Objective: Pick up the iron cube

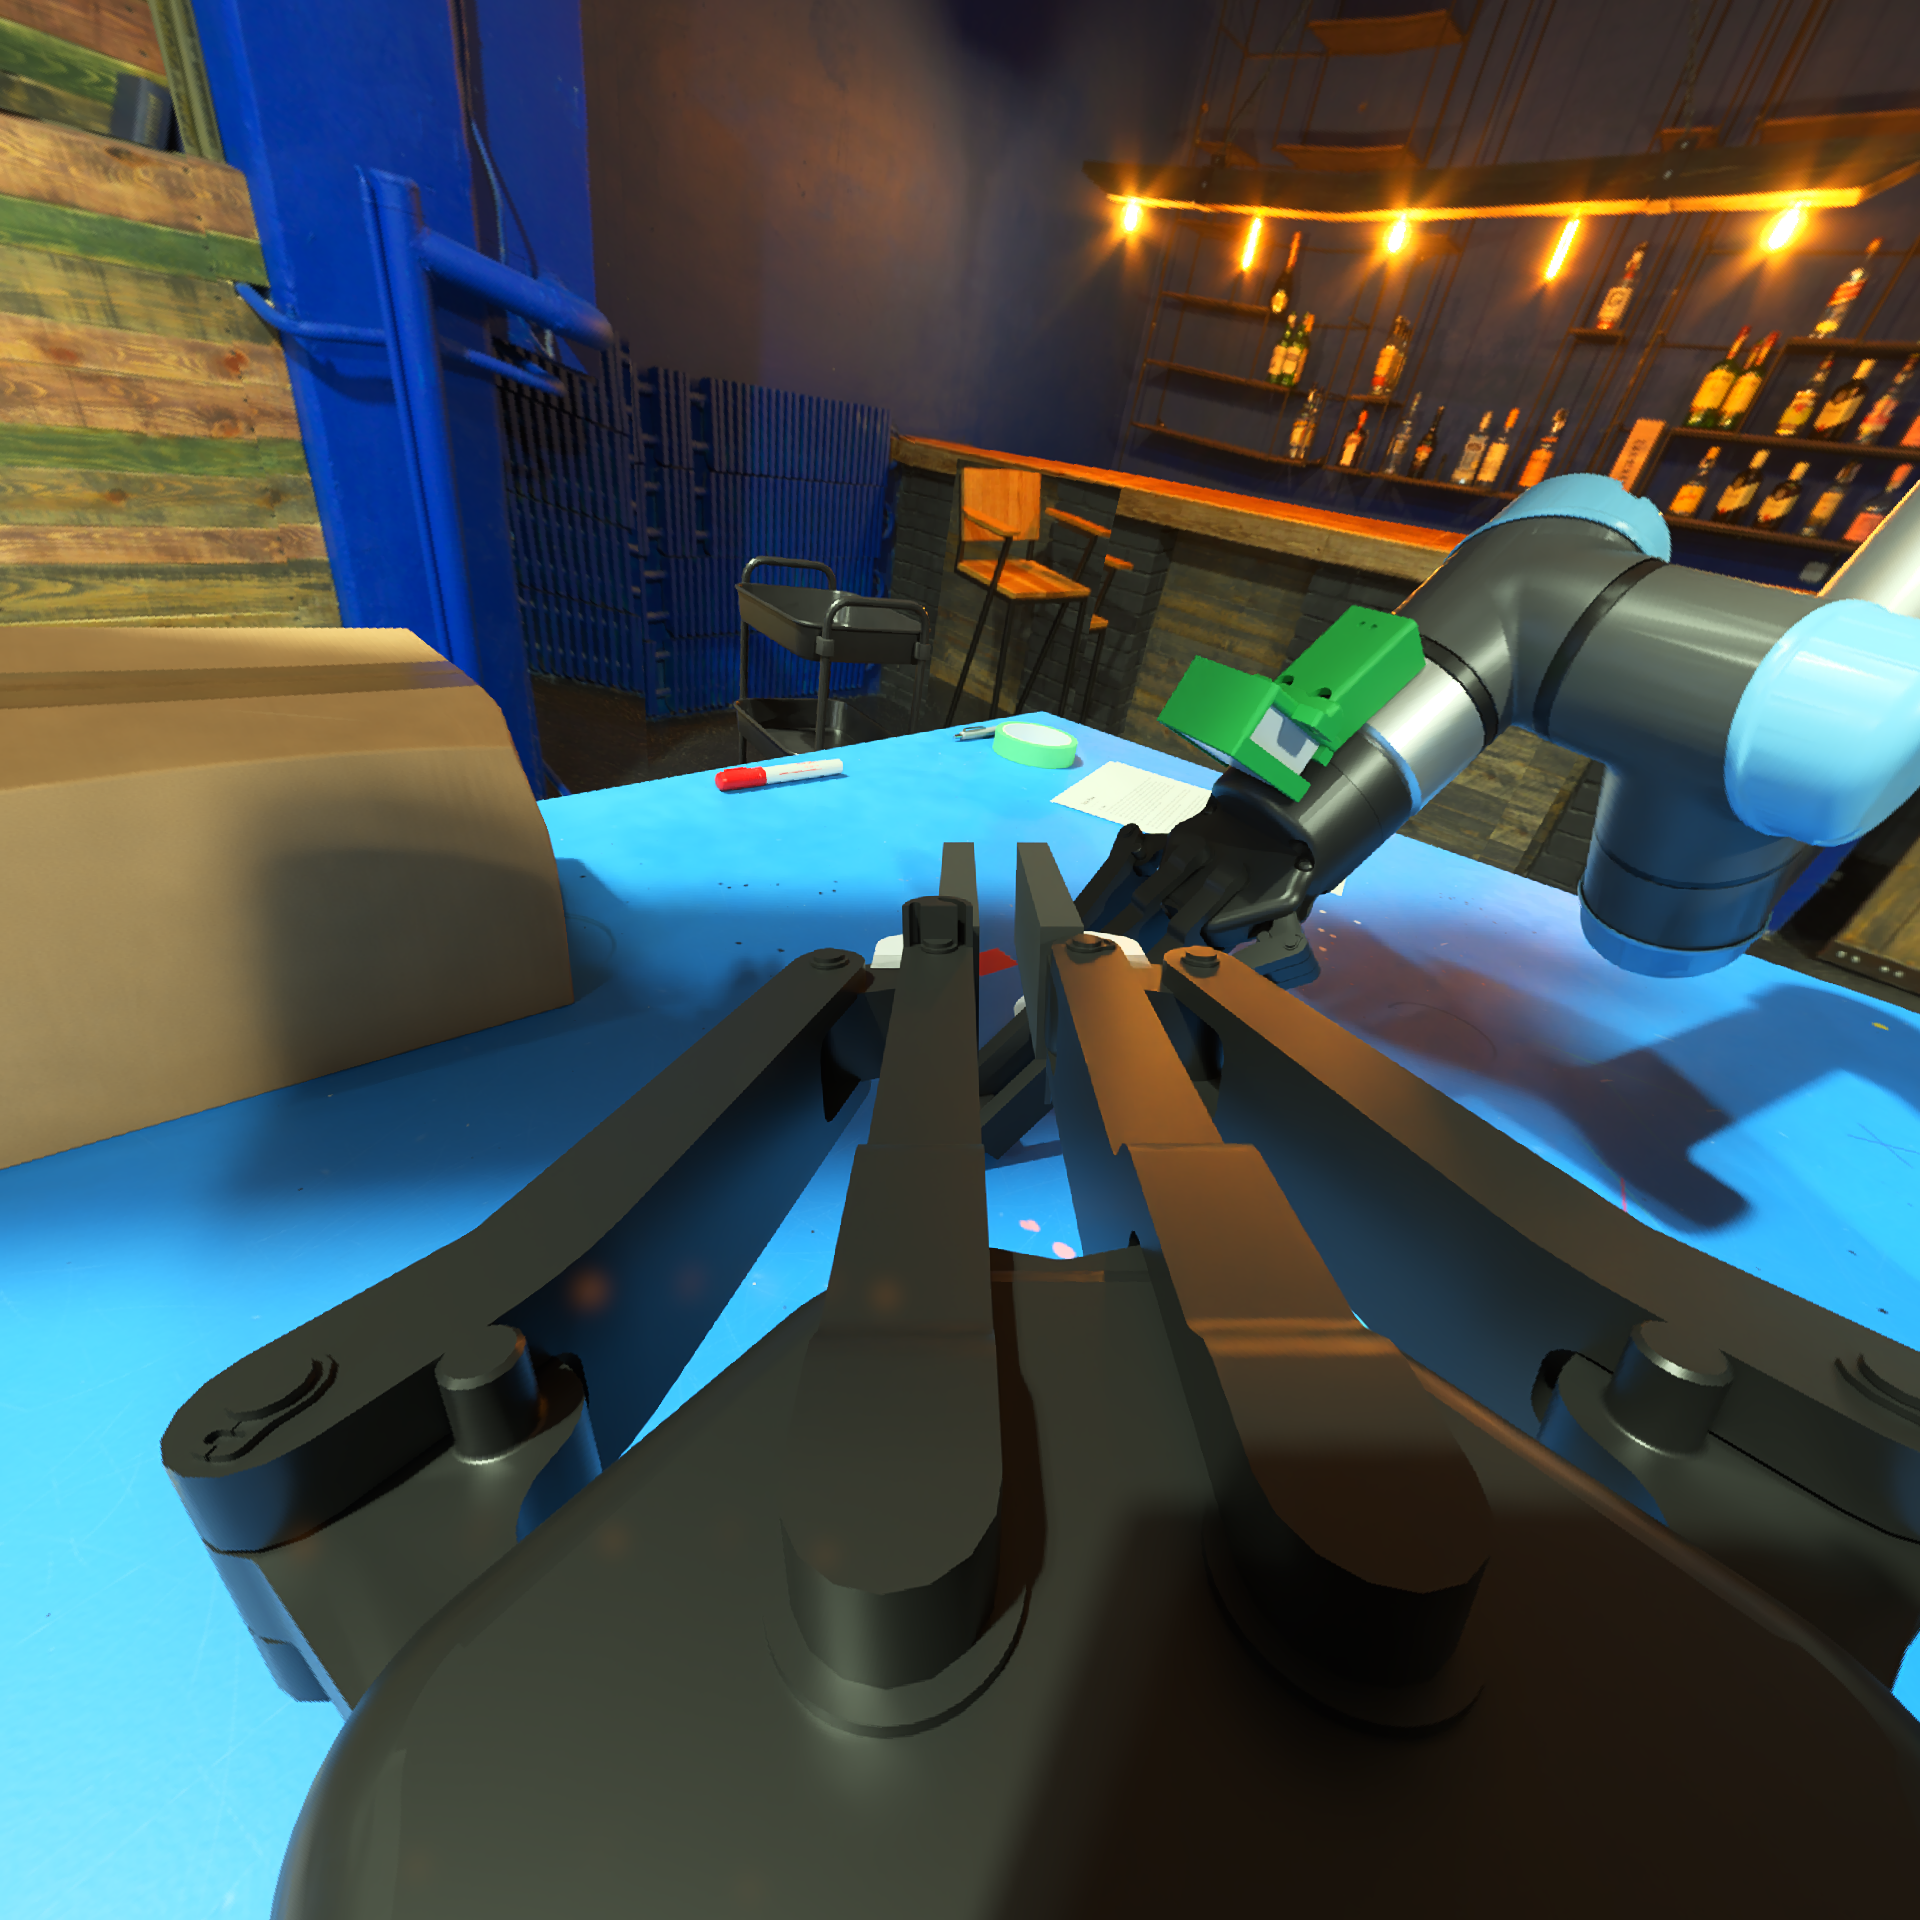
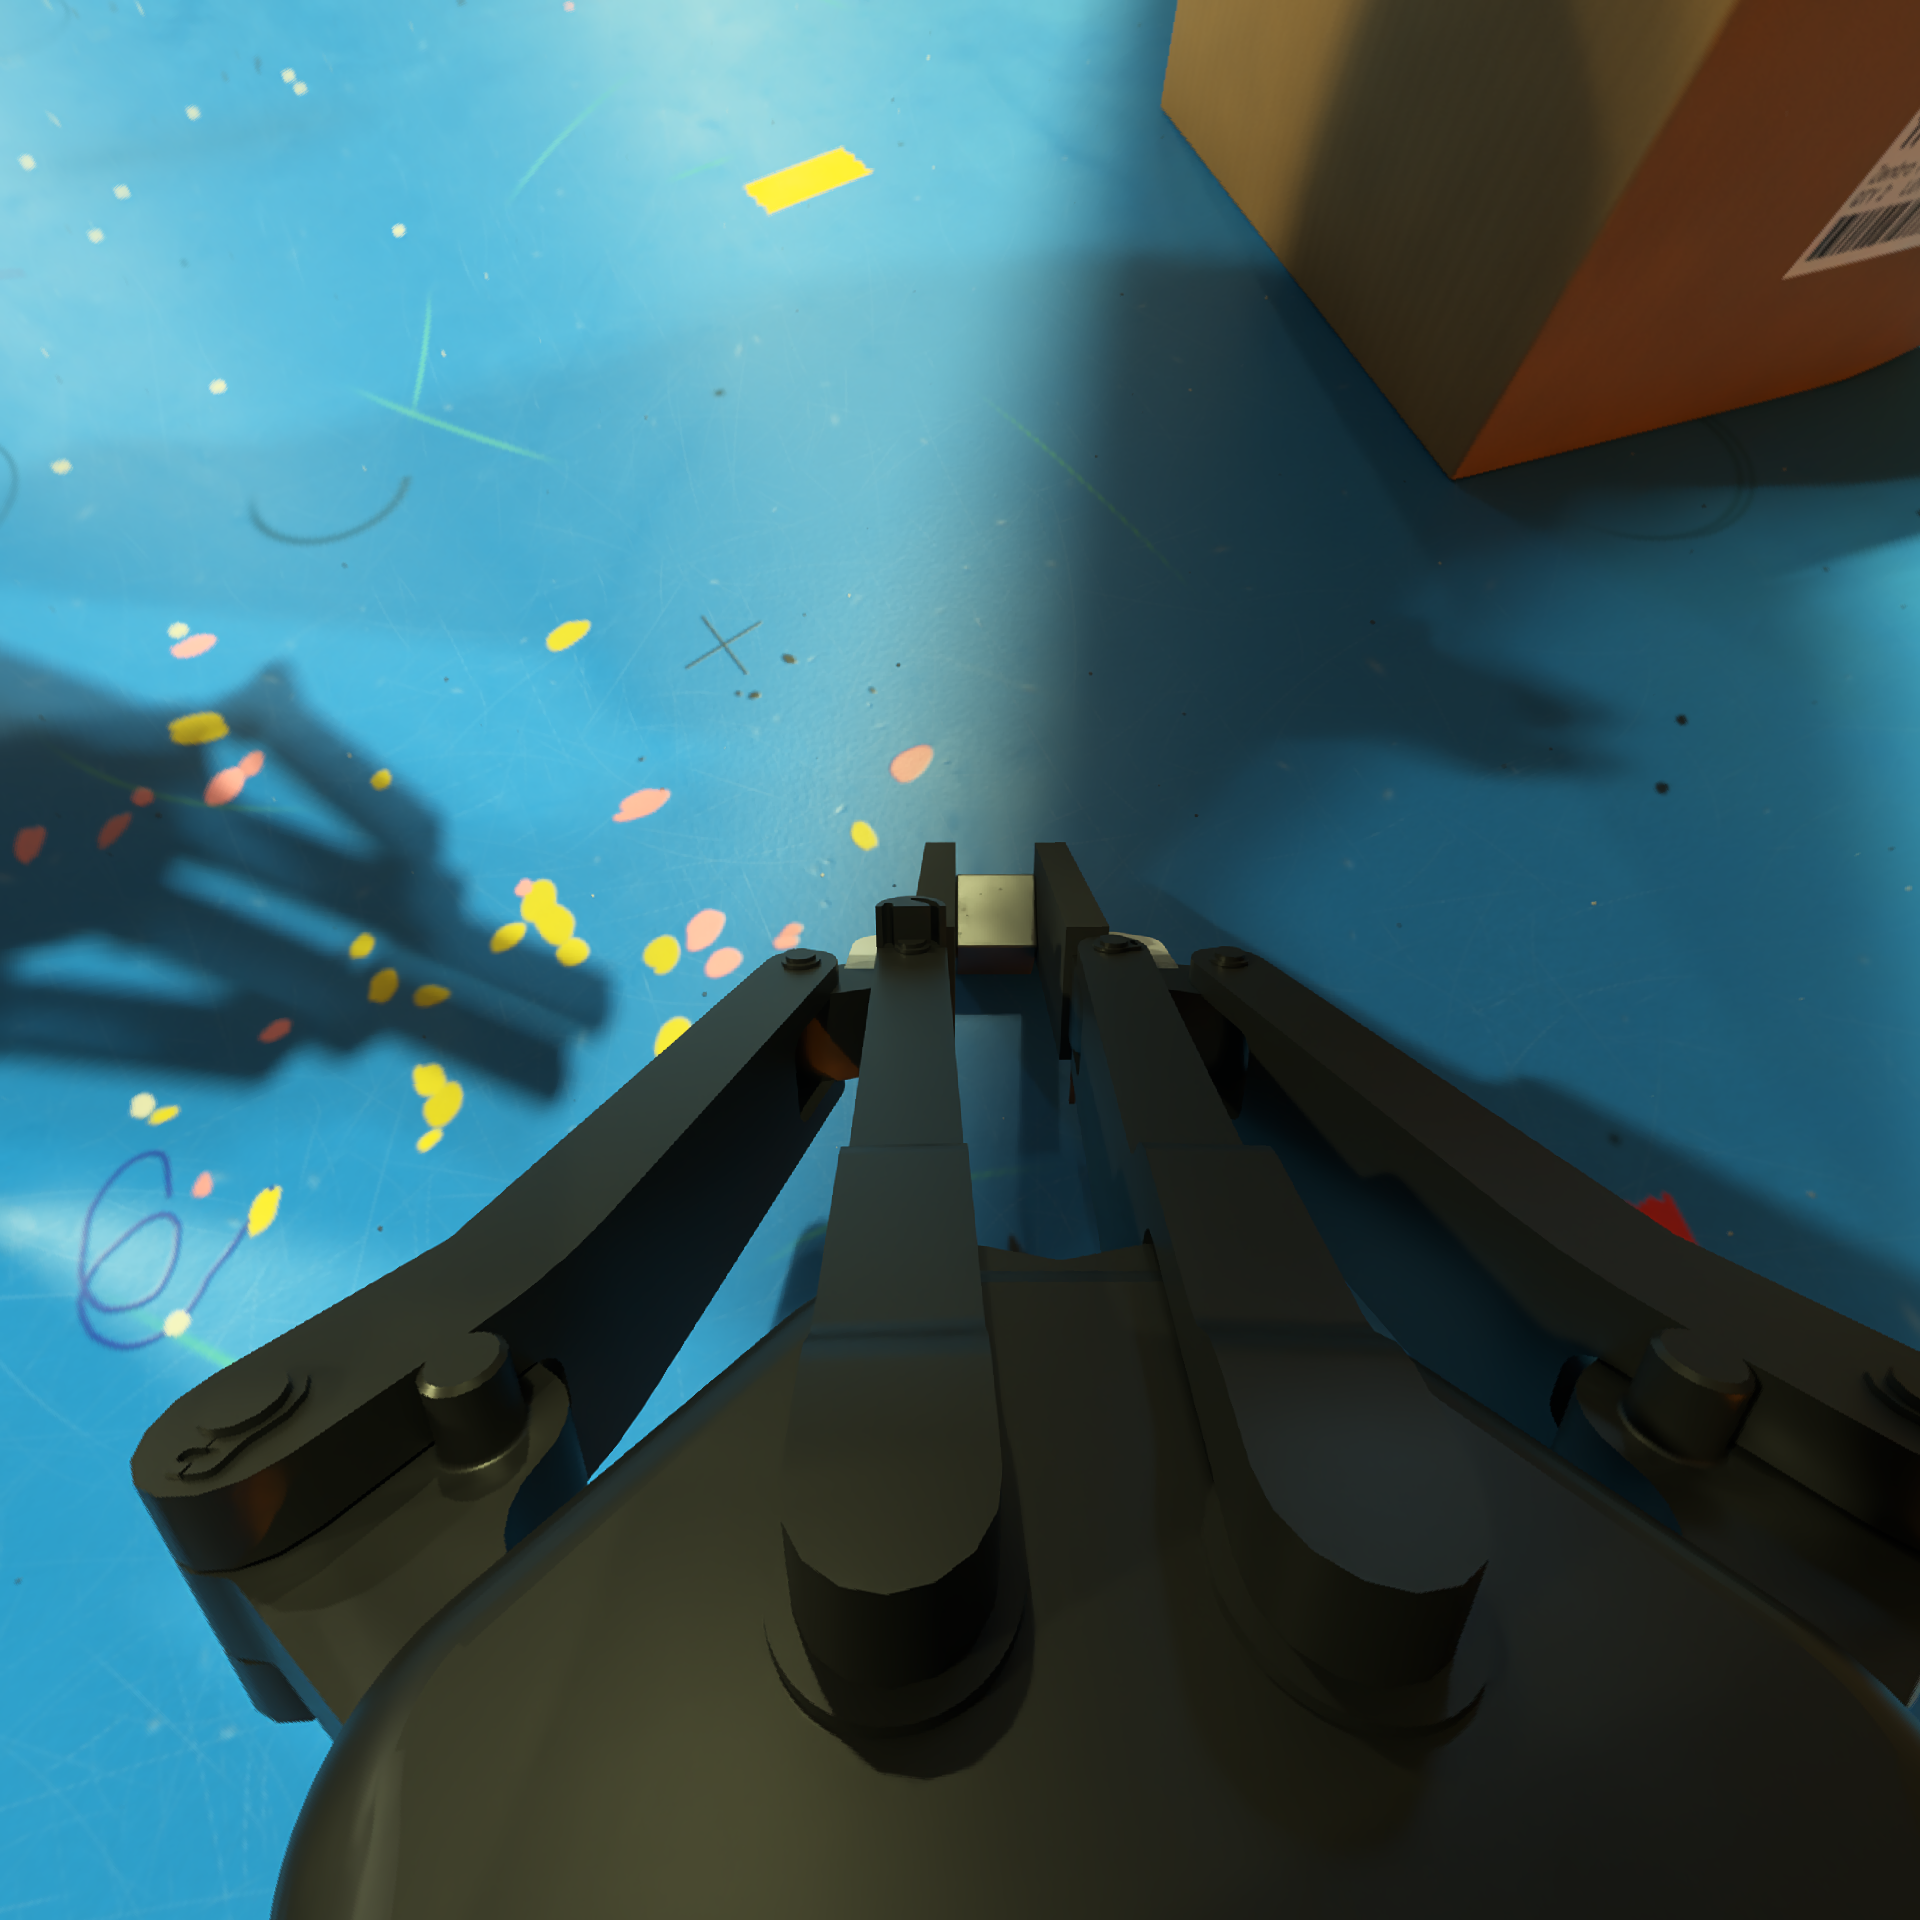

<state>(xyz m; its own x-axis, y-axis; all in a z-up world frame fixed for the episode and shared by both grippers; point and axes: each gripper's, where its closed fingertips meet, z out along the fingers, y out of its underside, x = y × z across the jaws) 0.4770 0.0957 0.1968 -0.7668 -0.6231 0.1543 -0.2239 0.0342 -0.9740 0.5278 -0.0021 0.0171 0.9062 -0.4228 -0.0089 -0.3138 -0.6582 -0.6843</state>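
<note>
Cube: the iron cube (image 2: 995,910) is squeezed between the right gripper (image 2: 995,883) fingertips, above the blue table (image 2: 727,416), so it can be carried.
Left gripper: the left gripper (image 1: 995,883) is nearly closed, with nothing held.
Box: a brown box (image 2: 1455,208) is seen at 1 o'clock from the cube, well apart.

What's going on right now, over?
Right claw shut on iron cube. Left claw shut, holding nothing. Cardboard box off to the side, not blocking.
</note>
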